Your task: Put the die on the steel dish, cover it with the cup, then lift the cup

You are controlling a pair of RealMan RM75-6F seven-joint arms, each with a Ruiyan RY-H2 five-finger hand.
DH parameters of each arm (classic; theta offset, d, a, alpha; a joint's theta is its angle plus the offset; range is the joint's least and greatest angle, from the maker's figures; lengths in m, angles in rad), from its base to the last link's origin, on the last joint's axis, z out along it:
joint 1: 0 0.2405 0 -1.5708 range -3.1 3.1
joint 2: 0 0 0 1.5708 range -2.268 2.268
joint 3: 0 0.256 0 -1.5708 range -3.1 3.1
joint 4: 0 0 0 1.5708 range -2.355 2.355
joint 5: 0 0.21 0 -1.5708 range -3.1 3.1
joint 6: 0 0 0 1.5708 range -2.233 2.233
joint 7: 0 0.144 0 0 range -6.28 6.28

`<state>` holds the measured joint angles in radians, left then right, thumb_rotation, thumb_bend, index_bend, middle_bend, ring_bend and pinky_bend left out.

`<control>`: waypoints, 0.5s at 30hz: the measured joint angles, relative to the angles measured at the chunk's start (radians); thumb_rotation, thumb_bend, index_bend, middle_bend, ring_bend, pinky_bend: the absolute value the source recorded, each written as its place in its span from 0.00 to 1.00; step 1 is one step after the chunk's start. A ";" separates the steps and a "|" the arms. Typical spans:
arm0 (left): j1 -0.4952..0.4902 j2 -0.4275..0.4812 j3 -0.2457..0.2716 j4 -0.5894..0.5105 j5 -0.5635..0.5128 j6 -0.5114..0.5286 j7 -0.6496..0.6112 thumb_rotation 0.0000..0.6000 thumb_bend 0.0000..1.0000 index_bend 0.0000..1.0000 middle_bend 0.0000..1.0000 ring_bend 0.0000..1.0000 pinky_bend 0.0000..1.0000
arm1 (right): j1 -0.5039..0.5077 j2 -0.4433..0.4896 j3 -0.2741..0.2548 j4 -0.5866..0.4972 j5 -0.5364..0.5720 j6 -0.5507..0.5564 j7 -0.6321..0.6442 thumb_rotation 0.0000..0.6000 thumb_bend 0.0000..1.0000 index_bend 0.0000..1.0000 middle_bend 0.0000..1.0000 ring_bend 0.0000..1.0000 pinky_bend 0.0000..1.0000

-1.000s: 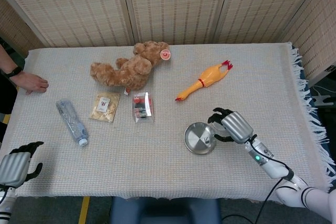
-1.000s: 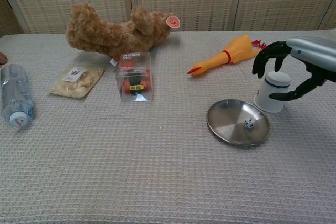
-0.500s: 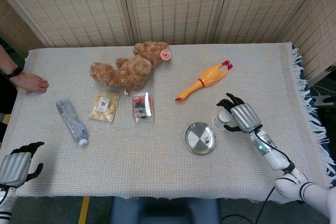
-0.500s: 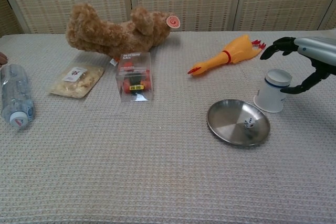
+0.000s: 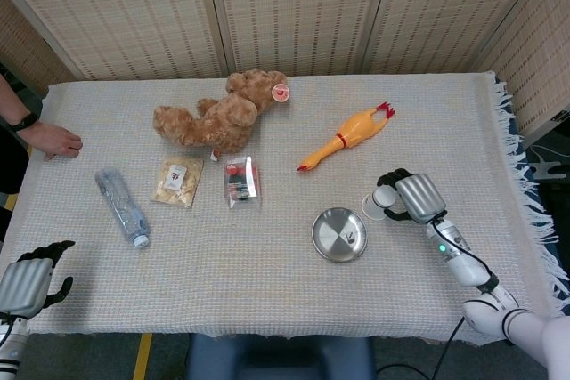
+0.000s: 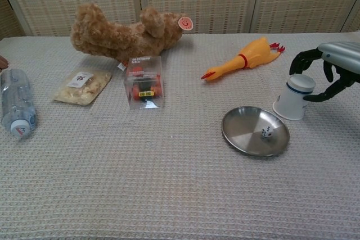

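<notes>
A small white die (image 6: pixel 268 132) lies inside the round steel dish (image 6: pixel 239 130), toward its right side. Just right of the dish (image 5: pixel 331 236) stands a white cup (image 6: pixel 291 102) with a blue band, upside down on the cloth. My right hand (image 6: pixel 329 68) reaches in from the right and wraps the cup's upper part, fingers behind it and the thumb against its right side. From above, the cup (image 5: pixel 375 205) sits between the fingers of that hand (image 5: pixel 415 198). My left hand (image 5: pixel 28 282) hangs at the table's near left corner, holding nothing, fingers loosely apart.
A yellow rubber chicken (image 6: pixel 243 60) lies behind the dish. Farther left are a brown teddy bear (image 6: pixel 121 35), a clear box (image 6: pixel 144 81), a snack bag (image 6: pixel 82 87) and a water bottle (image 6: pixel 14 105). A person's hand (image 5: pixel 52 140) rests on the far left edge.
My right hand drew back to the right and spread off the cup, then came back and closed around its top. The cup shifted slightly. The die, dish and left hand stayed put.
</notes>
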<state>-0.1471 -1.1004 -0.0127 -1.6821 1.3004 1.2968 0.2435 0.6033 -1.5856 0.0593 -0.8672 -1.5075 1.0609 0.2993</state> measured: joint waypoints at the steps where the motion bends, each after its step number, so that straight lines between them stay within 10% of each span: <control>1: 0.000 0.000 0.000 0.000 0.000 0.000 0.000 1.00 0.38 0.21 0.24 0.24 0.32 | 0.000 -0.002 0.000 0.003 0.000 0.002 0.003 1.00 0.09 0.47 0.42 0.37 0.66; 15: -0.002 0.002 0.002 -0.004 -0.002 -0.004 0.004 1.00 0.38 0.21 0.24 0.24 0.32 | -0.017 0.056 -0.018 -0.193 -0.101 0.174 -0.034 1.00 0.09 0.53 0.49 0.43 0.71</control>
<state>-0.1489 -1.0989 -0.0104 -1.6856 1.2986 1.2928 0.2475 0.5859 -1.5296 0.0411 -1.0597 -1.6087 1.2349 0.2653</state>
